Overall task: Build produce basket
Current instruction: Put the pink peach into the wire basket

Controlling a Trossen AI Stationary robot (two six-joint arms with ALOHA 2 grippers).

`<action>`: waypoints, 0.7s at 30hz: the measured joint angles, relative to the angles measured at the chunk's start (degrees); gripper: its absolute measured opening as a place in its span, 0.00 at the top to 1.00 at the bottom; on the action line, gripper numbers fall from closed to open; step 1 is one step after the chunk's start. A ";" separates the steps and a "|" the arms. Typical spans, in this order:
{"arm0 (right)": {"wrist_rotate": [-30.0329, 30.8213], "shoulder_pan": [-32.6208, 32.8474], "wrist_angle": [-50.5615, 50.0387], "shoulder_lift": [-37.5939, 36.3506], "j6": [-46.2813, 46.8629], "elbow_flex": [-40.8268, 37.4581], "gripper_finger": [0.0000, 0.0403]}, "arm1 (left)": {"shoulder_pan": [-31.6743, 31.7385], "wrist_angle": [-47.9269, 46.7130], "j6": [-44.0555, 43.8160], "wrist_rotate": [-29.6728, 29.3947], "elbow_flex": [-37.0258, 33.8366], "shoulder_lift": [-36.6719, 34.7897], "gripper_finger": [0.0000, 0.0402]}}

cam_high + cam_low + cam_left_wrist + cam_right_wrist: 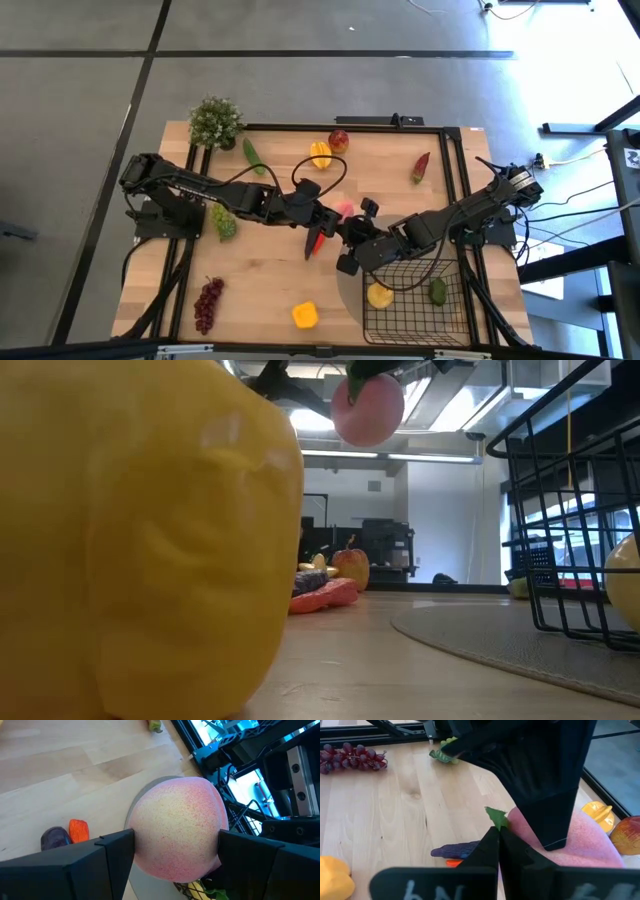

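Peach (175,827) between left fingers (112,857)

blocked: right claw (352,250) beside basket (452,318) | free: bare table (260,290) between grapes (208,303), pepper (305,316)

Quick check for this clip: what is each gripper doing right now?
Left gripper: closed on the pink peach, held above the table.
Right gripper: shut, pinching the peach's green leaf, right beside the peach near the basket.
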 joint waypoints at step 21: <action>0.04 -0.04 0.00 0.00 0.02 -0.02 1.00 | 0.00 -0.07 0.58 -0.90 0.00 0.00 0.41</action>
